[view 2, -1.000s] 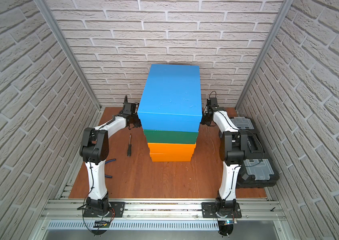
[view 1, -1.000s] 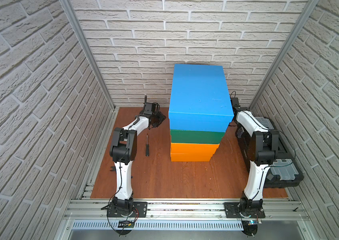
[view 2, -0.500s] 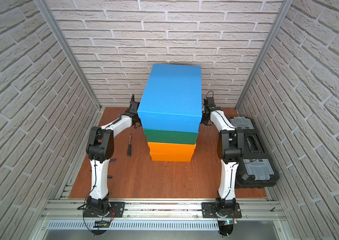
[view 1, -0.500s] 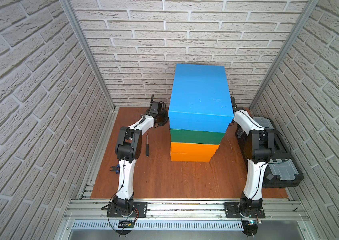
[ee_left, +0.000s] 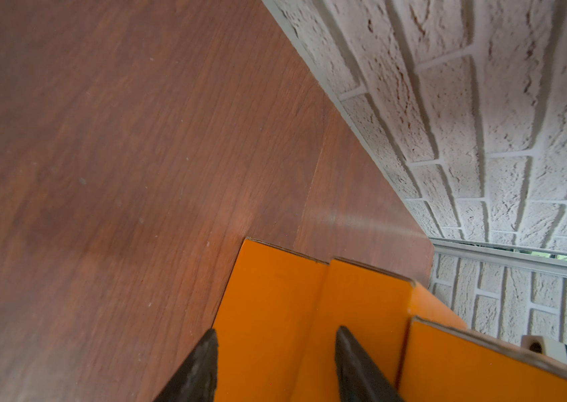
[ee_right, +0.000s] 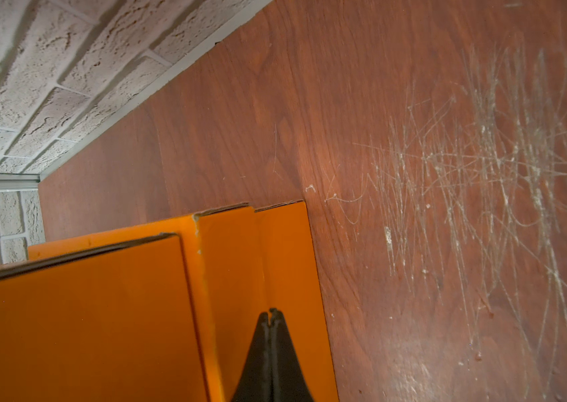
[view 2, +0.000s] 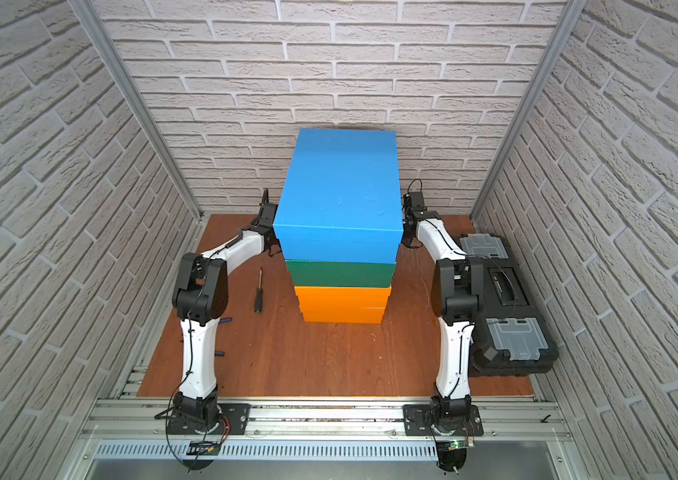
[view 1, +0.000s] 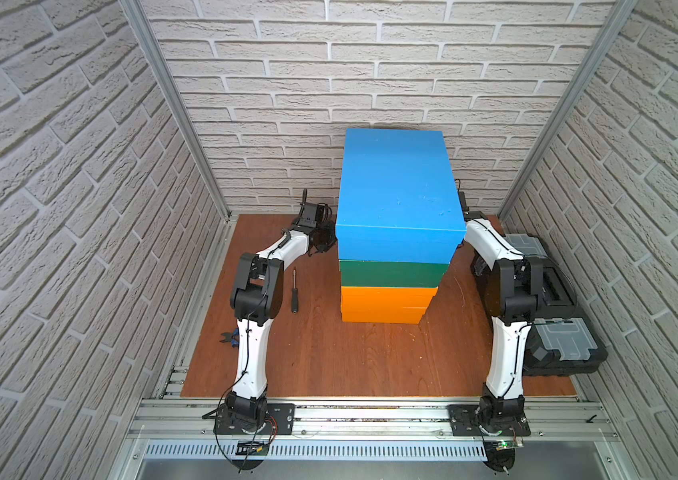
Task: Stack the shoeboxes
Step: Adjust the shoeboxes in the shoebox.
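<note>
— Closing in, both of 'em. L arm and R arm swung their elbows toward the stack in the last sec. The boxes seem to have shifted a bit.

— All four up?

— Yep. Blue box on top, green box under it, two orange boxes at the bottom. The stack's mid-table, toward the back edge.

— So the stacking's done?

— I reckon so. This looks like squaring-up or a check, not another lift.

— Grippers?

— L gripper has its fingers spread abt halfway, nothing betw. them, just beside the orange side. R gripper has its fingers pressed together, tip close to the orange side on the opp. flank. Can't tell whether either is touching.

— Do the edges line up?

— Not quite. The wrist views show the orange sides stepped at the back end, so they aren't flush. Seen from above the layers look a bit offset too, though that may be partly the angle.

— Room to move?

— There's a bare strip betw. the stack and the back edge, and plenty of open table at the front. A screwdriver lies betw. the L arm and the stack. Pliers sit by the left edge. The toolbox runs along the right edge, right behind the R elbow, so that side's tight. I'd push gently: it's a tall stack.
</note>
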`<state>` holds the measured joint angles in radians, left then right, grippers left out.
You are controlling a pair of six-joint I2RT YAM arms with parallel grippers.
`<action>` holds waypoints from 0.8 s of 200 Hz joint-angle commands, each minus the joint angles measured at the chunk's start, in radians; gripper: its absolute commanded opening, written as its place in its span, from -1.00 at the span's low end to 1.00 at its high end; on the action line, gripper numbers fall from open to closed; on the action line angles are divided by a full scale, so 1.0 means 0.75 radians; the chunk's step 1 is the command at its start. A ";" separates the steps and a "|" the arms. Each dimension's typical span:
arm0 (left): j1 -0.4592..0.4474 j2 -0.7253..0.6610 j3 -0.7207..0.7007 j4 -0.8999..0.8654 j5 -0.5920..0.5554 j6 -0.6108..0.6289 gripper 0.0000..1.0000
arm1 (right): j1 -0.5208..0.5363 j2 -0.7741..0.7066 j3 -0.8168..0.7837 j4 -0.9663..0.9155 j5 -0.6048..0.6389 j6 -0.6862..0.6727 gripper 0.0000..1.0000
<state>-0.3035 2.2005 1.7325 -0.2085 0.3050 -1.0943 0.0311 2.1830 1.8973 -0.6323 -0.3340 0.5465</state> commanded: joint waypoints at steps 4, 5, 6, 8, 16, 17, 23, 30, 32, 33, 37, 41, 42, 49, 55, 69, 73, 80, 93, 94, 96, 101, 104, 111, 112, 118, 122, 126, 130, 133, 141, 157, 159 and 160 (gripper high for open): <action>-0.014 0.006 0.009 0.023 0.019 0.001 0.09 | 0.014 -0.012 0.022 0.004 0.009 0.004 -0.94; -0.014 0.005 0.009 0.023 0.019 0.002 0.09 | 0.013 -0.014 0.021 0.004 0.009 0.004 -0.94; -0.013 0.005 0.009 0.021 0.019 0.002 0.09 | 0.012 -0.016 0.019 0.005 0.010 0.004 -0.94; -0.013 0.004 0.009 0.022 0.018 0.004 0.09 | 0.012 -0.019 0.017 0.005 0.011 0.005 -0.94; -0.011 -0.002 0.004 0.017 0.019 0.010 0.09 | 0.005 -0.031 -0.002 0.015 0.009 0.011 -0.94; -0.010 -0.003 0.004 0.015 0.019 0.010 0.09 | 0.004 -0.033 -0.004 0.017 0.009 0.012 -0.94; -0.007 -0.010 0.000 0.011 0.018 0.013 0.09 | -0.002 -0.046 -0.020 0.025 0.007 0.013 -0.94; -0.003 -0.021 -0.009 0.008 0.016 0.018 0.09 | -0.006 -0.065 -0.037 0.031 0.011 0.014 -0.94; -0.001 -0.026 -0.010 0.009 0.015 0.019 0.09 | -0.009 -0.067 -0.042 0.031 0.015 0.012 -0.94; -0.002 -0.027 -0.013 0.008 0.015 0.020 0.09 | -0.009 -0.070 -0.043 0.031 0.016 0.012 -0.94; 0.003 -0.036 -0.019 0.007 0.011 0.023 0.09 | -0.011 -0.086 -0.054 0.031 0.024 0.008 -0.94; 0.006 -0.044 -0.027 0.007 0.009 0.025 0.09 | -0.013 -0.098 -0.063 0.030 0.029 0.004 -0.94; 0.008 -0.047 -0.029 0.006 0.009 0.025 0.09 | -0.013 -0.101 -0.064 0.029 0.031 0.003 -0.94; 0.015 -0.065 -0.044 0.007 0.005 0.029 0.09 | -0.018 -0.127 -0.088 0.029 0.044 -0.004 -0.94; 0.022 -0.082 -0.056 0.003 0.003 0.032 0.09 | -0.021 -0.150 -0.108 0.029 0.056 -0.010 -0.94; 0.041 -0.129 -0.090 -0.001 -0.007 0.046 0.09 | -0.028 -0.212 -0.163 0.022 0.080 -0.026 -0.94; 0.047 -0.143 -0.103 -0.003 -0.010 0.051 0.09 | -0.030 -0.231 -0.180 0.020 0.086 -0.029 -0.94; 0.056 -0.170 -0.125 -0.011 -0.017 0.059 0.09 | -0.035 -0.261 -0.211 0.015 0.100 -0.035 -0.94; 0.070 -0.229 -0.177 -0.014 -0.029 0.075 0.09 | -0.039 -0.339 -0.268 0.003 0.129 -0.041 -0.94; 0.071 -0.233 -0.181 -0.015 -0.031 0.077 0.09 | -0.039 -0.345 -0.274 0.002 0.130 -0.042 -0.94; 0.073 -0.241 -0.190 -0.017 -0.033 0.079 0.09 | -0.039 -0.355 -0.285 0.001 0.133 -0.044 -0.94; 0.079 -0.266 -0.211 -0.021 -0.041 0.085 0.09 | -0.041 -0.378 -0.312 0.000 0.146 -0.045 -0.94; 0.081 -0.278 -0.222 -0.024 -0.046 0.089 0.09 | -0.043 -0.392 -0.329 0.001 0.151 -0.045 -0.94; 0.087 -0.313 -0.256 -0.030 -0.051 0.099 0.09 | -0.044 -0.428 -0.368 -0.002 0.166 -0.044 -0.94; 0.087 -0.316 -0.262 -0.029 -0.052 0.099 0.09 | -0.044 -0.433 -0.373 -0.002 0.169 -0.044 -0.94; 0.092 -0.348 -0.293 -0.032 -0.057 0.104 0.09 | -0.049 -0.464 -0.403 -0.001 0.174 -0.042 -0.94; 0.095 -0.367 -0.313 -0.032 -0.060 0.108 0.09 | -0.049 -0.482 -0.431 0.002 0.181 -0.043 -0.94; 0.094 -0.387 -0.333 -0.033 -0.062 0.110 0.09 | -0.051 -0.507 -0.454 0.005 0.179 -0.041 -0.94; 0.095 -0.410 -0.354 -0.032 -0.065 0.114 0.09 | -0.053 -0.530 -0.477 0.005 0.182 -0.043 -0.94; 0.094 -0.424 -0.370 -0.034 -0.066 0.118 0.09 | -0.052 -0.547 -0.493 0.004 0.183 -0.043 -0.94; 0.093 -0.464 -0.411 -0.039 -0.070 0.130 0.09 | -0.053 -0.590 -0.541 0.002 0.191 -0.043 -0.94; 0.088 -0.551 -0.508 -0.054 -0.083 0.148 0.09 | -0.052 -0.682 -0.627 -0.004 0.199 -0.051 -0.94; 0.088 -0.565 -0.520 -0.055 -0.085 0.150 0.09 | -0.052 -0.694 -0.640 -0.007 0.199 -0.052 -0.94; 0.088 -0.570 -0.528 -0.055 -0.086 0.149 0.09 | -0.052 -0.700 -0.646 -0.007 0.201 -0.052 -0.94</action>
<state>-0.2302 1.8606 1.4261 -0.2367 0.2672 -1.0210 -0.0048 1.7447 1.4937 -0.6342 -0.2157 0.5293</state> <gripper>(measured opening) 0.546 0.049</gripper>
